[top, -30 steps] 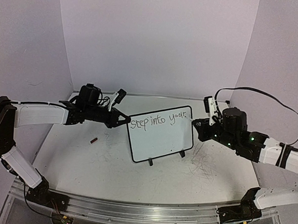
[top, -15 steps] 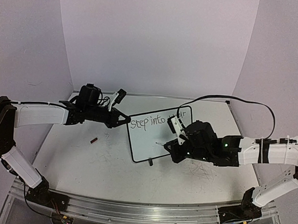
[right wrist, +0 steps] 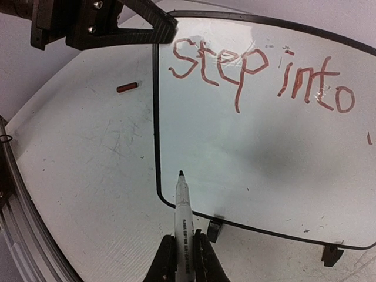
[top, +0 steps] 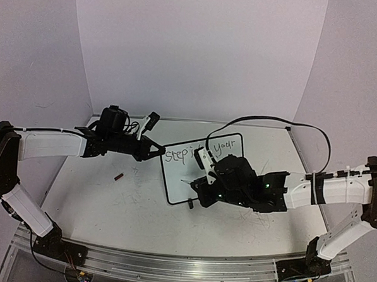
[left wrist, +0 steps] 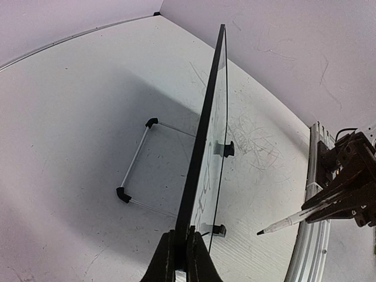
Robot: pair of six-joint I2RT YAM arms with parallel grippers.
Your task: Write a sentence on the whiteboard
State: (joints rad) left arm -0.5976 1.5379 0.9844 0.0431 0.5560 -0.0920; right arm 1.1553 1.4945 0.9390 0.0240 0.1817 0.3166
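Note:
The whiteboard (top: 176, 178) stands tilted on two small black feet at the table's middle. My left gripper (top: 157, 151) is shut on its left edge, and the jaws pinch the thin black frame in the left wrist view (left wrist: 182, 254). The sentence (right wrist: 252, 70) reads "step into" on the upper line, with "your" (top: 225, 146) further right. My right gripper (right wrist: 183, 254) is shut on a white marker (right wrist: 182, 205), tip pointing at the board's lower left corner. In the left wrist view the marker (left wrist: 288, 222) tip stands a little off the whiteboard (left wrist: 207, 129).
A small red cap (top: 118, 176) lies on the tabletop left of the board. Old marker scribbles (top: 255, 213) cover the table at the right. A wire stand (left wrist: 136, 171) props the board from behind. A metal rail (top: 169, 261) runs along the near edge, and walls enclose three sides.
My right arm has swung from the board's right edge across its front to the lower left corner, carrying the marker. The left gripper and the board have not moved.

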